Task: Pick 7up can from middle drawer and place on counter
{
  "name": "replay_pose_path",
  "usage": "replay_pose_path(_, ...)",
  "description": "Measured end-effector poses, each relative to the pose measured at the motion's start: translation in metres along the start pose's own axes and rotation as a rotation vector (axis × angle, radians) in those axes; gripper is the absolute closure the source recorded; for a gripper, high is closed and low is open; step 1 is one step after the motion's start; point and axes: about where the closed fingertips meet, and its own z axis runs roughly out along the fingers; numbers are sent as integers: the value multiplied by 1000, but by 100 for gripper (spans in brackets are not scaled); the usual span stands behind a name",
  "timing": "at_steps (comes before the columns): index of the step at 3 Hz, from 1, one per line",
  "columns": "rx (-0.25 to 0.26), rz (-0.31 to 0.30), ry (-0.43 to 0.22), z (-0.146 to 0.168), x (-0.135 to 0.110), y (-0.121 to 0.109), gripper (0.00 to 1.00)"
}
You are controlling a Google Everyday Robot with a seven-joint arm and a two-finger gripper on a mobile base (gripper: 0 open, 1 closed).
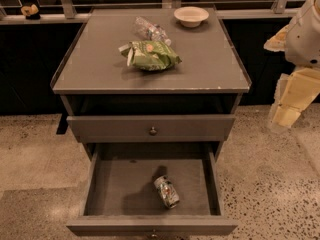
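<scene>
The 7up can (pixel 166 191) lies on its side on the grey floor of the middle drawer (pixel 107 191), right of centre and near the front wall. That drawer is pulled fully out at the bottom of the cabinet. Above it, the counter (pixel 100 71) is the flat grey cabinet top with a worn pale front edge. My gripper (pixel 291 104) hangs at the far right of the view, beside the cabinet's right side above counter height. It is well away from the can, and nothing is visibly held in it.
On the counter lie a green chip bag (pixel 151 55), a clear plastic bottle (pixel 151 30) and a pale bowl (pixel 191 16) at the back. The upper drawer front (pixel 150 129) with its knob stands slightly out above the open drawer. Speckled floor surrounds the cabinet.
</scene>
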Motion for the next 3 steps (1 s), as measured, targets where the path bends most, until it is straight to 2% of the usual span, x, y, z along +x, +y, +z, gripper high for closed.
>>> replay_pose_path(2,4,16,15,-7,9,8,0)
replay_pose_path(3,35,-4,20,-3,13,27,0)
